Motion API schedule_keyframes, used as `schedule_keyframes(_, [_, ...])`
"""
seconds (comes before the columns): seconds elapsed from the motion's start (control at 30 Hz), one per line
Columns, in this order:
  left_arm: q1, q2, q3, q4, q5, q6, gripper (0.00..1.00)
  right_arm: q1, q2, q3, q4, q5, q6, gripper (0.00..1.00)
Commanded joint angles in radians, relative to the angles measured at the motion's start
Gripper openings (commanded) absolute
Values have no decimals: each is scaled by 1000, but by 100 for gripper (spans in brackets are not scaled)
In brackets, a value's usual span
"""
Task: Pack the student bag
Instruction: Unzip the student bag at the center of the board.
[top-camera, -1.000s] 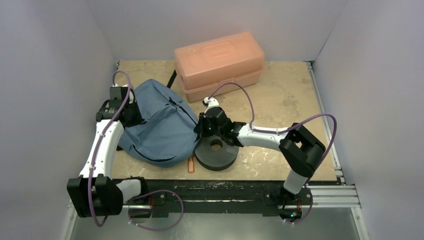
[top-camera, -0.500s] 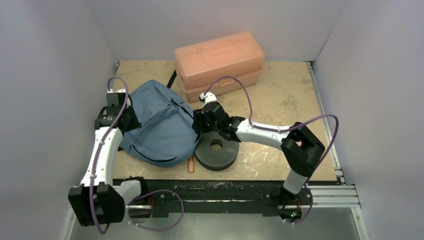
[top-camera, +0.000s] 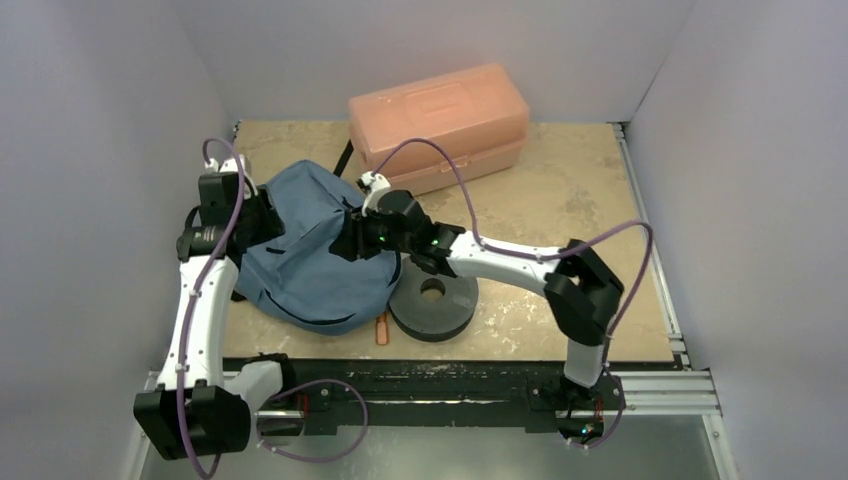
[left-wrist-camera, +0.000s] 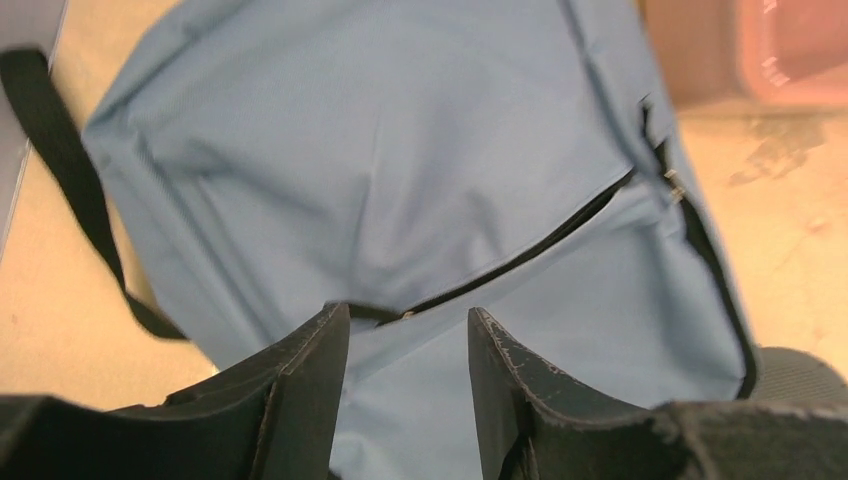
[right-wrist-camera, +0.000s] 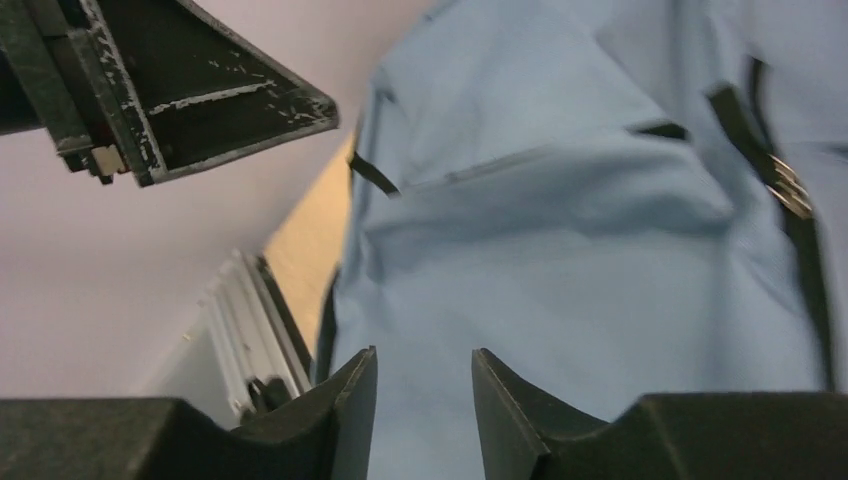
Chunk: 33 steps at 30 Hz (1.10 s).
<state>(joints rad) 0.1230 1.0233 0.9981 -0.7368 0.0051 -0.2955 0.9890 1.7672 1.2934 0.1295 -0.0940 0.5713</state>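
Bag (top-camera: 315, 255) below left fingers (left-wrist-camera: 300, 390) and right fingers (right-wrist-camera: 520, 420) | zipper (left-wrist-camera: 520, 255) slants ahead of left, nearer your right | both pairs parted, empty

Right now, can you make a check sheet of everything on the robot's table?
Surface: tan table, blotchy.
Job's things: blue bag lying on the left side.
Clutter: pink box, shut, at the back; black disc with a hole, right of the bag; small orange thing near the front edge.
Hands: left hand and right hand both open and empty, over the bag.
Cables: purple cables loop off both arms.
Surroundings: plain walls on three sides.
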Motion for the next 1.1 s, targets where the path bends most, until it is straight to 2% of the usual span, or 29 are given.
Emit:
schedule_keyframes(0.0, [5, 114, 169, 46, 93, 5, 45, -18, 178, 196, 158, -170, 98, 38])
schedule_keyframes(0.13, [3, 177, 216, 58, 131, 20, 44, -28, 287, 342, 152, -148, 67, 30])
schedule_keyframes(0.37, [-14, 184, 145, 89, 85, 81, 44, -42, 453, 528, 67, -134, 49, 18])
schedule_keyframes(0.73, [-72, 179, 141, 79, 88, 119, 44, -43, 464, 363, 154, -86, 58, 12])
schedule_keyframes(0.93, [-160, 238, 149, 42, 27, 173, 46, -43, 454, 298, 197, -82, 50, 11])
schedule_keyframes(1.07, [-202, 279, 152, 46, 25, 189, 46, -50, 470, 269, 244, -100, 57, 6])
